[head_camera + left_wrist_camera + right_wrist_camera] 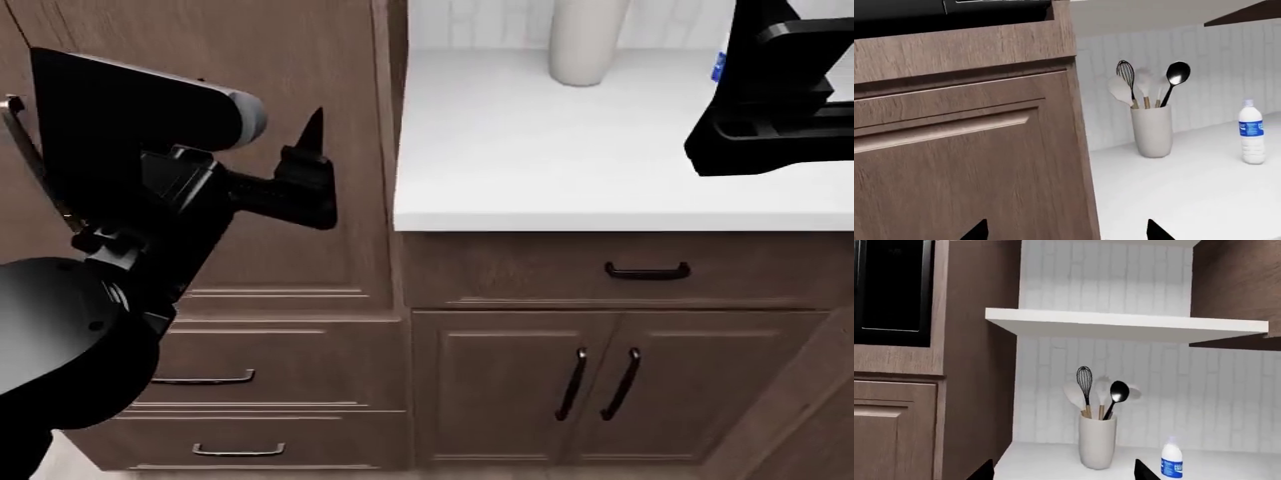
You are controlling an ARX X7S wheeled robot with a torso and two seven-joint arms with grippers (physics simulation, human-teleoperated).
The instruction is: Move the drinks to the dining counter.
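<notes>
Clear bottle upright on white tabletop just beside utensil holder, ungrasped; left gripper and right gripper released, empty, apparently poised for approach.

The robot is mostly black. Its left arm has a boxy black segment capped by a rounded grey end, a round glossy black joint housing below, and a left gripper ending in a pointed black finger. The right arm is blocky, angular black.
</notes>
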